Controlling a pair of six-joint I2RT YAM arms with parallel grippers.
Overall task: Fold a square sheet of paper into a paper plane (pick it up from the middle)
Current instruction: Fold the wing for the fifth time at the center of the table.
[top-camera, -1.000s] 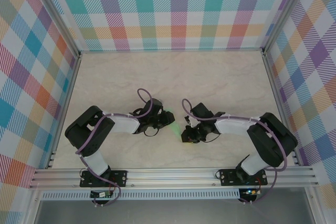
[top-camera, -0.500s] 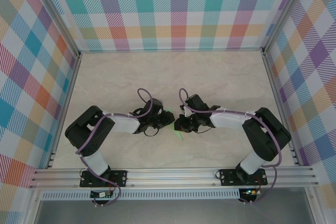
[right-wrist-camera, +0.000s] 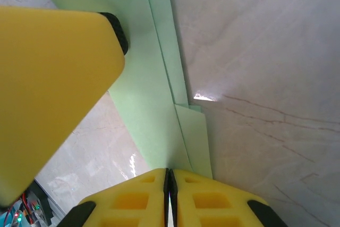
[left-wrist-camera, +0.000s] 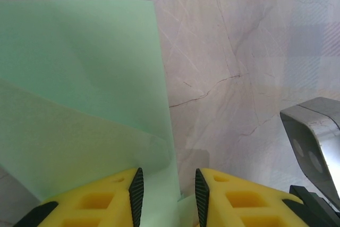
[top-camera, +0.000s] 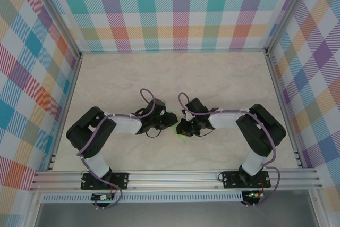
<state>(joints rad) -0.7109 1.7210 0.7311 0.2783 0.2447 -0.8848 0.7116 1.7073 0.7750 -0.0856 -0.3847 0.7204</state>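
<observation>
The paper plane [top-camera: 172, 116]: light green, lying on the table [top-camera: 223, 78] in the middle of its near half, between the two grippers.
Changed, the plane: a second ago a longer strip of green lay bare between the grippers; now only slivers show from above.
Changed, the right gripper [right-wrist-camera: 168, 176]: it has come up and leftward from a spot nearer the front rail and now sits just beside the left gripper [left-wrist-camera: 167, 187], its arm swung inward.
Unchanged, the left gripper: same place and pose as a second ago.
Right gripper, grip: jaws pressed together to a thin slit, with the tips on or just over a folded edge of the plane and no paper seen between them.
Left gripper, grip: jaws parted, with a clear gap between the pads and green paper showing in that gap; it straddles the plane's edge without clamping it.
Left gripper in the right wrist view: one big yellow finger [right-wrist-camera: 53, 78] with a black pad over the paper's upper part; I cannot tell whether it touches.
Hidden: the plane's nose and full outline, covered by the grippers from above and cut off by the frame edges in both wrist views.
Hard to make out: a grey metal piece [left-wrist-camera: 313, 142] at the right edge of the left wrist view is cut off, and I cannot tell what it belongs to.
</observation>
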